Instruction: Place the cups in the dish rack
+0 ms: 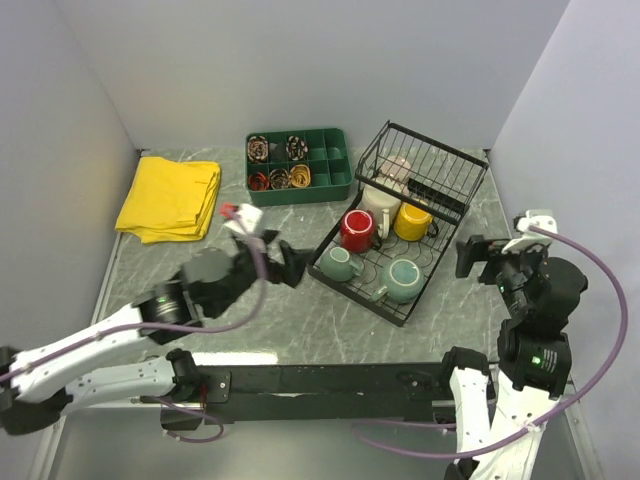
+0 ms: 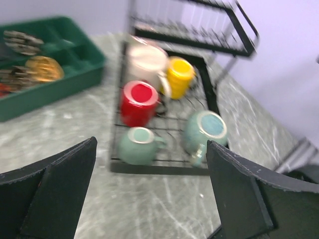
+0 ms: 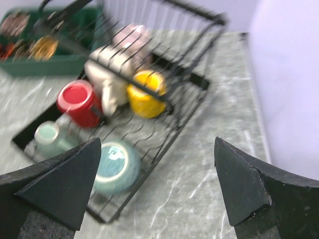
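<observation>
The black wire dish rack (image 1: 432, 176) stands right of centre. On its flat base sit the red cup (image 1: 357, 230), yellow cup (image 1: 412, 221), small light teal cup (image 1: 340, 264), larger teal cup (image 1: 403, 280) and cream cup (image 1: 380, 203). The beige-pink cup (image 1: 397, 169) lies behind the cream one under the raised tier. My left gripper (image 1: 285, 262) is open and empty just left of the rack, facing the small teal cup (image 2: 139, 145). My right gripper (image 1: 478, 260) is open and empty just right of the rack, above bare table beside the larger teal cup (image 3: 114, 167).
A green compartmented tray (image 1: 335, 180) with small items stands left of the rack at the back centre. A folded yellow cloth (image 1: 170, 198) lies at the back left. Grey walls close in the table on three sides.
</observation>
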You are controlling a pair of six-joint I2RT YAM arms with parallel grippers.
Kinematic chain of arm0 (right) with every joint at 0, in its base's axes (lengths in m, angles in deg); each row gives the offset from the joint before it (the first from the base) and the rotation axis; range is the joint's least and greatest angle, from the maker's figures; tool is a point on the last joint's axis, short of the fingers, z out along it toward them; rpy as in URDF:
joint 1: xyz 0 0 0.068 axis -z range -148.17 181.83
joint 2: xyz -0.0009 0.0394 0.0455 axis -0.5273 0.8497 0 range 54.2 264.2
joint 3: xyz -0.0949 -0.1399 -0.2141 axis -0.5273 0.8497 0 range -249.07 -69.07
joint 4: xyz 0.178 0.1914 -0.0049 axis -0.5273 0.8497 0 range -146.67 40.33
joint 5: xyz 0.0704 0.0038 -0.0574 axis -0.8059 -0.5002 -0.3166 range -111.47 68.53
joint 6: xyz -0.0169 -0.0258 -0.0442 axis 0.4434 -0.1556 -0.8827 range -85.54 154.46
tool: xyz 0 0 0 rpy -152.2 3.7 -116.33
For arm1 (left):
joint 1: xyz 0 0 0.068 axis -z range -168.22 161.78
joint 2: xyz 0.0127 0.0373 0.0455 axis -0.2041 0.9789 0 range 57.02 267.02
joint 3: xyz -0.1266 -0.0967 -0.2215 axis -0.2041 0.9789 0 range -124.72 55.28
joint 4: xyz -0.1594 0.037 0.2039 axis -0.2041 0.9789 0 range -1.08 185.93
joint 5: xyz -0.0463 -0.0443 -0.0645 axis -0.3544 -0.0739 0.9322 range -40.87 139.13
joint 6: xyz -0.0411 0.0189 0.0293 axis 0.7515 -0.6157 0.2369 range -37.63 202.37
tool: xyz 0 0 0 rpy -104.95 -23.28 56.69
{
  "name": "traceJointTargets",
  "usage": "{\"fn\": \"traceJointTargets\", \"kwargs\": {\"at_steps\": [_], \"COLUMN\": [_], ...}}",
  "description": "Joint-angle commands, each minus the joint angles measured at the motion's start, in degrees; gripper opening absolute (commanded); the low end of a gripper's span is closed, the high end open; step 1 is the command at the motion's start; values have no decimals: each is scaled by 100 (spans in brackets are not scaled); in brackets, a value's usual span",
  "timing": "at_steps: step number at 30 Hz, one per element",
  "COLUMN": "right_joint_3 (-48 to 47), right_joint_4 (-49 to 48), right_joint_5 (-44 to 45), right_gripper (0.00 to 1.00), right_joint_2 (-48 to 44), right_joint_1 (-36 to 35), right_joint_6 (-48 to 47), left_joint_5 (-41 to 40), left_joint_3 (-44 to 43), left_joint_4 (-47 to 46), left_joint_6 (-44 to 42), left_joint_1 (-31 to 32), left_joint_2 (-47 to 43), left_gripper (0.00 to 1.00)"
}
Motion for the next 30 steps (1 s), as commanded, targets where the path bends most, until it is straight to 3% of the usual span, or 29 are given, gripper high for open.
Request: {"fn": "traceJointTargets", "kwargs": {"at_steps": [1,5,11,17,20,30], "right_joint_3": [-312,-444,-400,-233,-224,-40], "right_joint_4": [-362,-467,-749,-731,-793,-907], "right_joint_5": [1159,1845,2602,2751,2892,2998], "right_gripper": [100,100,100,100,100,100], "right_joint_2": [51,25,-248,-309,-336,-459], "right_joint_1": [115,124,124,133,124,124], "right_joint_6": [794,997,1059,1138,1112,1006], "left_joint_5": [-796,-1360,-1739,-704,-325,-192], "left_joint_3": [-246,-360,-677,-914,-879,-774], "left_joint_4": [1047,1663,2270,2166,2025,2024], "left_joint_6": [180,172,180,172,119,215], "left_joint_1": [-309,-538,-1118,-2715,-3077,-3158], "left_joint_2": [-944,-1429,-1307,-867,-753,-919], "left_gripper": [96,96,96,96,96,96]}}
